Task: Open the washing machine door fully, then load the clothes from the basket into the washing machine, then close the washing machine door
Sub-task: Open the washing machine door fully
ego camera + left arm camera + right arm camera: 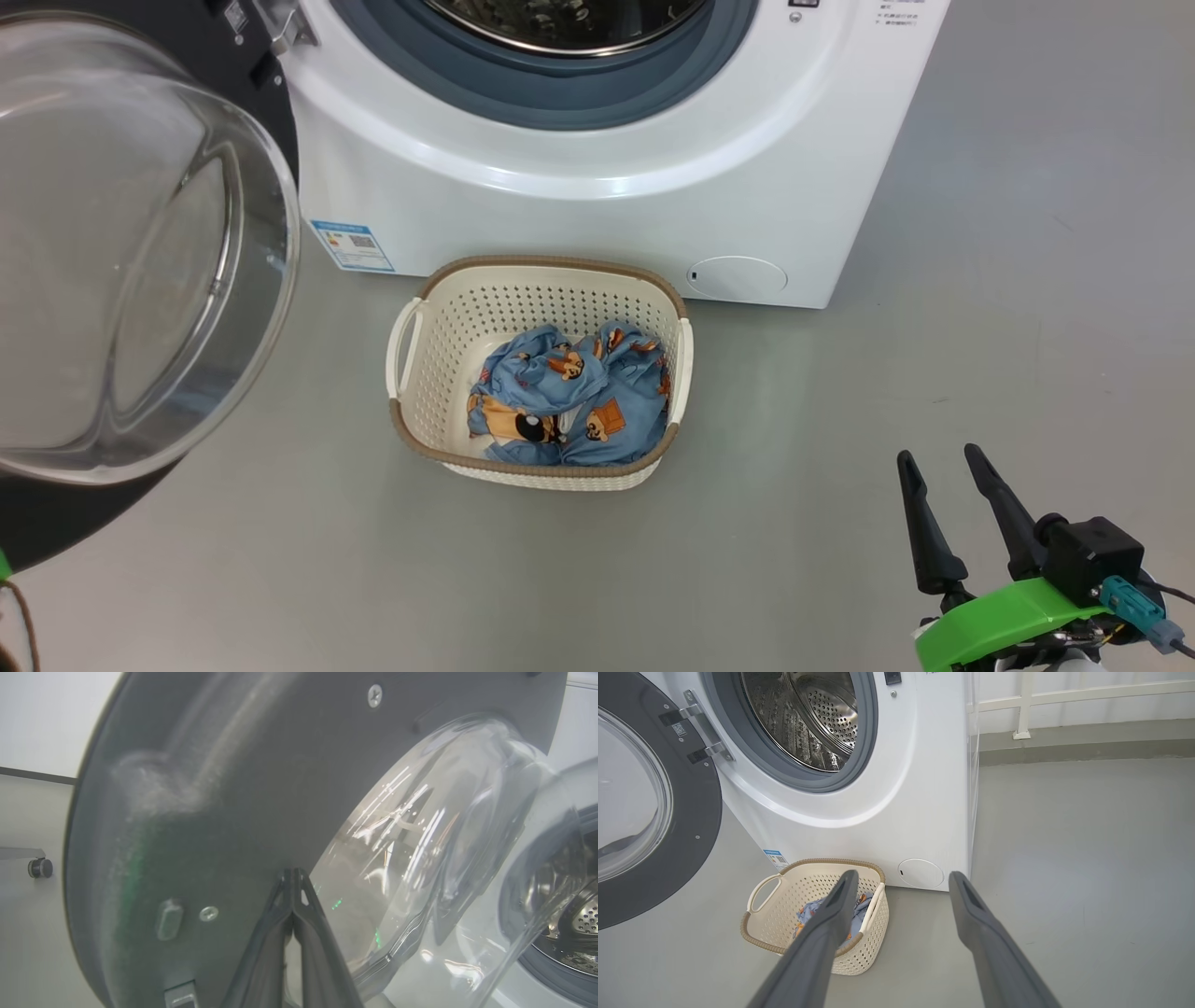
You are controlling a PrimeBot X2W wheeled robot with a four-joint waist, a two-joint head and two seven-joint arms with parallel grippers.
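Plainly, the coming move turns on the right jaws and the clothes (569, 392). The jaws stand released and wide apart at the lower right of the head view, over bare floor (840, 420). The clothes lie ahead of them and off to their left. The right arm looks the nearer one for the pick.

The basket (551, 264) stands on the floor just in front of the washing machine (597, 215), its long axis running along the machine's front, one handle at each end. The clothes sit bunched across both its halves, more toward the handle nearer the right jaws; only a strip by the left handle is bare.

The left jaws are clenched together on nothing, tips at the dark inner face of the door (698, 826) just beside the glass bowl. The door hangs swung wide to the left, so loading seems next. What shows of the drum (808, 718) holds no clothes.
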